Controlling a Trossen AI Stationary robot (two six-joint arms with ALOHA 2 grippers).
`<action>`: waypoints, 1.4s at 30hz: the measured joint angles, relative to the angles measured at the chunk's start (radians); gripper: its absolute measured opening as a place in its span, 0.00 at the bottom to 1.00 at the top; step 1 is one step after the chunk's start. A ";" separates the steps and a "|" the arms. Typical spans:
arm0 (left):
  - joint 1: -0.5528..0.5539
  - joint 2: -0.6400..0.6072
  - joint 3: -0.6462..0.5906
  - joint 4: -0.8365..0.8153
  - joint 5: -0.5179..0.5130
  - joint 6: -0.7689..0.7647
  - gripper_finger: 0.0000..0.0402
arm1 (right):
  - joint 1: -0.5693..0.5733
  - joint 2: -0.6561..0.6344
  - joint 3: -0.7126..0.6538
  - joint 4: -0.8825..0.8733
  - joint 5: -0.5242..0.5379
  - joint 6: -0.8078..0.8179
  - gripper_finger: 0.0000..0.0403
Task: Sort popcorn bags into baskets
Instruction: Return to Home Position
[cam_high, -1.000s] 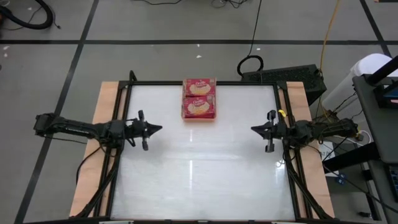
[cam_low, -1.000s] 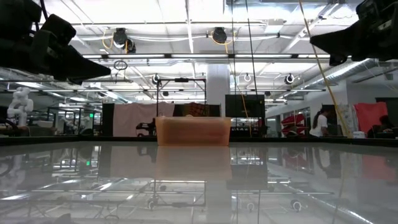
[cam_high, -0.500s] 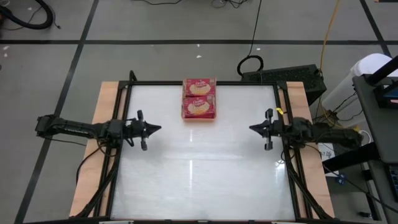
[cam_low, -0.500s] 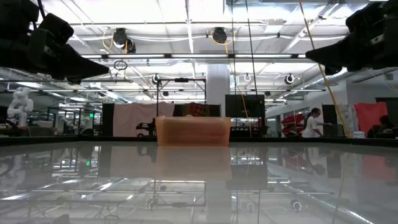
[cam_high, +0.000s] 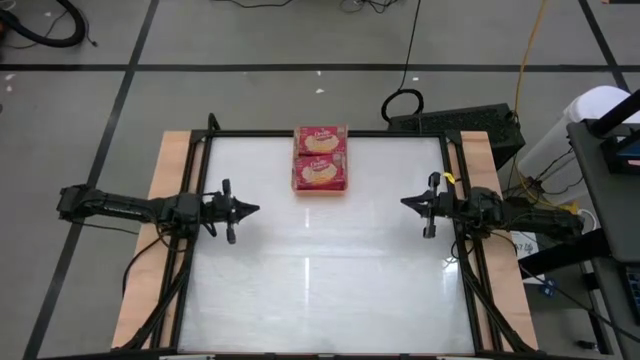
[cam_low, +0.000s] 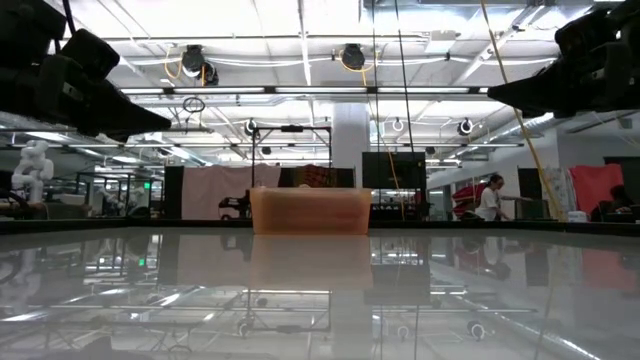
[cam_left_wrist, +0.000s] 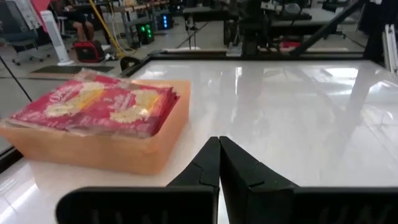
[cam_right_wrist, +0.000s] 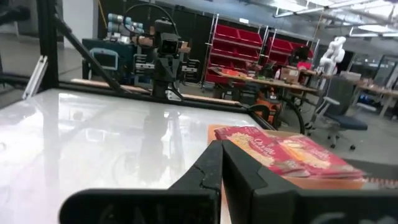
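Note:
The orange tray (cam_high: 346, 160) stands at the table's far edge, filled with red popcorn bags (cam_high: 320, 158) stacked flat, picture side up. It shows in the low view as an orange wall (cam_low: 310, 211), and the bags show in the left wrist view (cam_left_wrist: 99, 109) and the right wrist view (cam_right_wrist: 283, 152). My left gripper (cam_high: 256, 208) hovers shut above the table's left side, pointing right, holding nothing. My right gripper (cam_high: 404, 204) hovers shut above the right side, pointing left, also holding nothing.
The glossy white table top (cam_high: 320, 270) has a black frame and wooden side strips (cam_high: 165, 190). Cables and a dark box (cam_high: 470, 125) lie on the floor beyond the far right corner. A person (cam_low: 488, 198) moves in the room behind.
My right gripper has drawn slightly toward the table's far edge and the tray, staying shut. My left gripper has kept still. A person in the room behind has walked leftward in the low view.

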 joint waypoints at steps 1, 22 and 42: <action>0.000 -0.006 0.000 -0.014 0.000 -0.003 0.01 | 0.000 0.000 0.000 0.001 -0.003 -0.018 0.00; -0.001 -0.289 0.002 -0.187 0.157 0.032 0.01 | 0.000 0.000 0.000 0.007 -0.004 -0.038 0.00; 0.102 -0.233 0.002 -0.202 0.211 -0.007 0.04 | 0.000 0.000 0.000 0.008 -0.004 -0.038 0.00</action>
